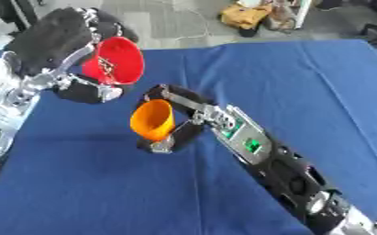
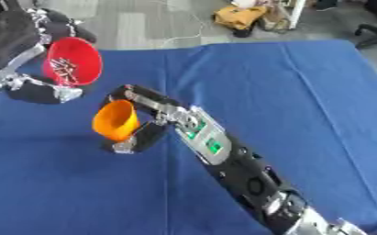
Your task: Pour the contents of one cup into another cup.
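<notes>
Two cups hang over the blue tablecloth [image 1: 303, 92]: the left hand [image 1: 63, 43], fingers curled round the red cup [image 1: 115, 59], tips it up and left of the orange cup [image 1: 152, 120], which the right hand [image 1: 179, 117] wraps and holds. Small thin pieces [image 2: 63, 68] show inside the red cup. To pour well, I judge the red rim should sit directly above the orange mouth before tilting further, or the pieces may miss.

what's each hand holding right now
left hand: shut on the red cup, tipped on its side.
right hand: shut on the orange cup.
</notes>
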Tool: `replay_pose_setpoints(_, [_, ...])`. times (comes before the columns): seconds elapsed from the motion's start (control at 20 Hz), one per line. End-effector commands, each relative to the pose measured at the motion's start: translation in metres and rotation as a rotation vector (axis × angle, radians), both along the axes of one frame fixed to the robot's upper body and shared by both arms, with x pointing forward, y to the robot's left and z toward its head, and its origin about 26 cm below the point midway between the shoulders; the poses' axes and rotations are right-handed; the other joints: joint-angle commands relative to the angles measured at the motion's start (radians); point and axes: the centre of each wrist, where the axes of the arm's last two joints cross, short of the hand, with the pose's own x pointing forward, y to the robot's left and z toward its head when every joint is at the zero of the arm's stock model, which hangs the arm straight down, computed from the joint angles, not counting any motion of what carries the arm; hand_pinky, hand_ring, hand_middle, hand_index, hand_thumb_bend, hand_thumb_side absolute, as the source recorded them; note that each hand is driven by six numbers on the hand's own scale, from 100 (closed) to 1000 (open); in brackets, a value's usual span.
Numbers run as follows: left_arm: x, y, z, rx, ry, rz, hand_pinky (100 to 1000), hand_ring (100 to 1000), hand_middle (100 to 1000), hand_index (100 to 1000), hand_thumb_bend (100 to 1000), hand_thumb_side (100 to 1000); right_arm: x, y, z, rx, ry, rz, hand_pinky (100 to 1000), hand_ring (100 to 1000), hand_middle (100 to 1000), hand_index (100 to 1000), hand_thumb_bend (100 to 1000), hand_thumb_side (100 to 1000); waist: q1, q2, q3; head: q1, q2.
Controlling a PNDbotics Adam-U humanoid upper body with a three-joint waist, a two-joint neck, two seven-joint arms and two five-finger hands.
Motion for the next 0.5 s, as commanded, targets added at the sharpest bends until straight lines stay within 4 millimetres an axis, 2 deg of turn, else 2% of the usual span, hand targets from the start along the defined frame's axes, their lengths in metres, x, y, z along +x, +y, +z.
replay_pose_setpoints(0.05, [-0.0034,0.0046,0.0124,0.03,-0.071,0.004,100,253,387,754,477,100,0.0022,-0.0004,0.01,0.012,-0.018,0.002,290,399,427,590,176,141,0.004,-0.021,0.001,-0.004,0.005])
replay_pose_setpoints(0.5, [-0.0062,0.0036,0.0106,0.09,-0.134,-0.001,100,267,395,757,490,100,0.0025,-0.0007,0.0079,0.012,-0.006,0.0,289,399,426,590,173,142,0.002,-0.02,-0.001,-0.006,0.005])
